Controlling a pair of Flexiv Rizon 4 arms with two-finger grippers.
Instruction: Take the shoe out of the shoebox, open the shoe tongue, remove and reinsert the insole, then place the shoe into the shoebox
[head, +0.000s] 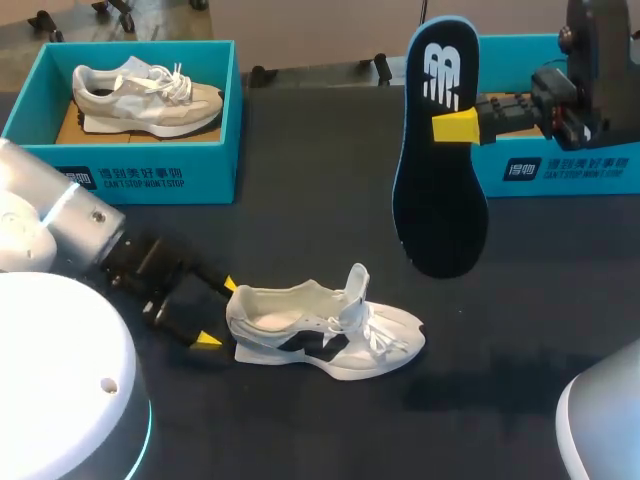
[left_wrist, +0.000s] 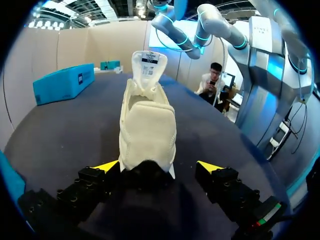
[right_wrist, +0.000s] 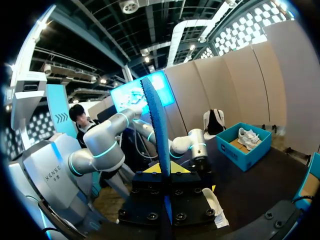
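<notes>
A white shoe (head: 325, 335) lies on the black table, toe to the right and tongue raised. My left gripper (head: 216, 313) is open, its yellow tips on either side of the heel. In the left wrist view the shoe's heel (left_wrist: 147, 125) sits just ahead of and between the spread tips of the left gripper (left_wrist: 161, 167). My right gripper (head: 455, 125) holds the black, blue-edged insole (head: 440, 190) high above the table, hanging nearly upright. The right wrist view shows the insole (right_wrist: 159, 135) edge-on between the closed fingers of the right gripper (right_wrist: 162, 172).
A teal shoebox (head: 140, 170) at the back left holds a second, grey-white shoe (head: 145, 95). Another teal shoebox (head: 560, 165) stands at the back right behind my right arm. Bare black table lies in front of the shoe.
</notes>
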